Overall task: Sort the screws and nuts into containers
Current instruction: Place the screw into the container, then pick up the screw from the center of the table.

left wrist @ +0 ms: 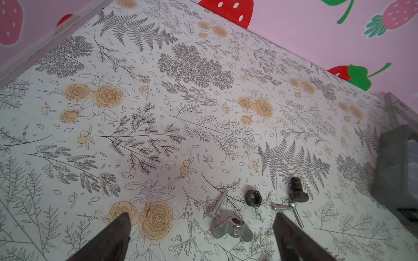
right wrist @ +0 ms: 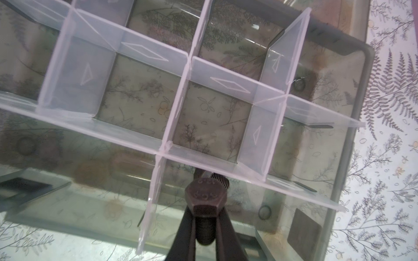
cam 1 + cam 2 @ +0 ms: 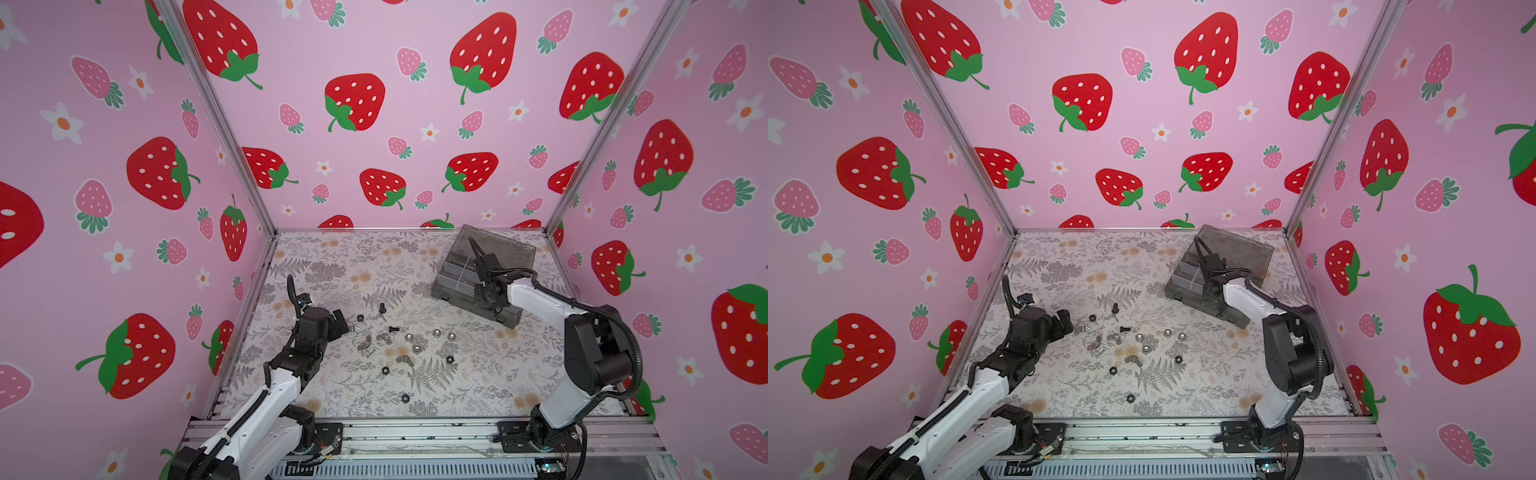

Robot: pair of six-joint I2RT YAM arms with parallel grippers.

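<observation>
reaching low with the left gripper (image 1: 201, 217), spread wide; stretching far forward with the right gripper (image 2: 206, 214), pinched shut on a bolt (image 2: 204, 195).

Counter (image 3: 332, 266): we see a white sheet printed with grey ferns and tan roses, lying flat from wall to wall.
Walls (image 3: 374, 50): we count three, one at the back and one on each side. All are pink, with big red strawberries, small pink ones and white flowers.
Corner posts (image 3: 222, 124): two bare metal posts, standing where the back wall meets the sides.
Front rail (image 3: 415, 434): silver grooved metal bars along the counter's near edge.
Vent strip (image 3: 415, 471): we make out a pale slotted strip just below the rail.
</observation>
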